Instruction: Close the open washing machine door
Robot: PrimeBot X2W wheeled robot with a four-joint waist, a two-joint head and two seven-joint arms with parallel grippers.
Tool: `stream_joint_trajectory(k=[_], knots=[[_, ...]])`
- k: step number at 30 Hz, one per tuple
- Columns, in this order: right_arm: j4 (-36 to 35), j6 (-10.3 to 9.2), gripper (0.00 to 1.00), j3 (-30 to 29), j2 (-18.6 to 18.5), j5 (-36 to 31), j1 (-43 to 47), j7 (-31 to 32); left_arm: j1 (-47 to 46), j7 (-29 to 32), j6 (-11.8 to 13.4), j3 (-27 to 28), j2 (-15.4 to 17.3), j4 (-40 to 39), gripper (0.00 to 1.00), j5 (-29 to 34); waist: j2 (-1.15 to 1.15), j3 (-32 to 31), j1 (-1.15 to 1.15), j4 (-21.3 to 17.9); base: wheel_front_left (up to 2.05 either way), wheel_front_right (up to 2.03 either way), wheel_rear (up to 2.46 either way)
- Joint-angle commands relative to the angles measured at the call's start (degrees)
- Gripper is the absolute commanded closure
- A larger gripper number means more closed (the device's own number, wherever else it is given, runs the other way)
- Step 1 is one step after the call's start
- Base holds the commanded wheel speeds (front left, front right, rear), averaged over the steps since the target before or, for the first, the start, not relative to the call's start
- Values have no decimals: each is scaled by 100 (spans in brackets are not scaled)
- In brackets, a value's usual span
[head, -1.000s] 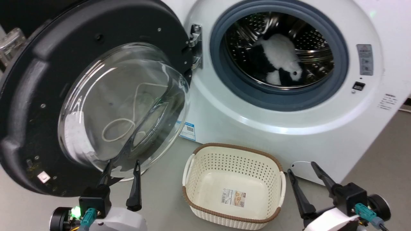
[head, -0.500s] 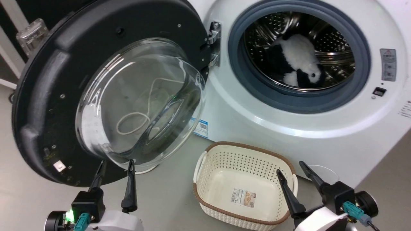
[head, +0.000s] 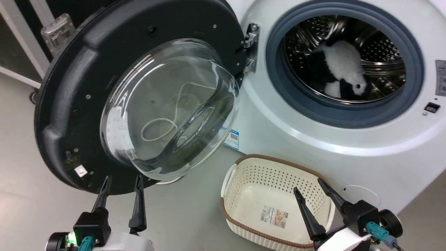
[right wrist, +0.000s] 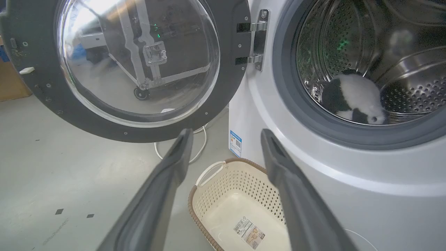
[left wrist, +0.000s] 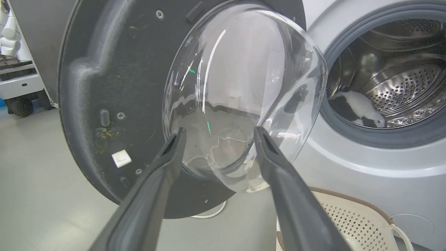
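The washing machine door (head: 62,101) stands swung wide open on its left hinge, a black-rimmed disc with a bulging clear glass bowl (head: 170,108); it also fills much of the left wrist view (left wrist: 115,87) and sits upper left in the right wrist view (right wrist: 139,62). The white washing machine (head: 313,153) has its grey-ringed steel drum open, with a black-and-white plush toy (head: 343,66) inside. My left gripper (head: 122,179) is open, its tips in front of the door's lower part. My right gripper (head: 308,184) is open over the basket.
A cream perforated laundry basket (head: 244,174) with a brown rim sits on the grey floor before the machine, empty but for a label. A white cable (right wrist: 198,139) loops on the floor under the door. A wheeled white cart (left wrist: 21,83) stands at the far left.
The head camera has turned left, so the whole scene has slid right. Both grippers remain open, and the left one's tips are at about the same height as before.
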Motion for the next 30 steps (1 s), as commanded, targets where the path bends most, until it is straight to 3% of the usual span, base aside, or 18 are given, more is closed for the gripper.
stream_joint_trajectory(k=[1, 20, 21, 22, 30], knots=[[44, 3, 0, 35, 16, 33, -92, -53, 69, -52, 22, 16, 0, -34, 0, -25, 0, 3, 0, 44, 0, 0, 0], [261, 3, 0, 174, 15, 78, -90, -281, 124, -280, 7, 60, 0, -67, 0, -106, 0, 20, 0, 508, 0, 0, 0], [286, 4, 0, 188, 16, 84, -80, -317, 127, -316, -16, 51, 0, -52, 96, -161, 0, 28, 0, 584, 0, 0, 0], [295, 4, 0, 191, 17, 85, -75, -329, 128, -328, -33, 45, 0, -54, 100, -209, 0, 33, 0, 611, 0, 0, 0], [320, 4, 0, 171, 20, 65, 58, -424, -97, -423, -227, 327, 0, -425, 100, -860, 0, 91, 0, 842, 0, 0, 0]])
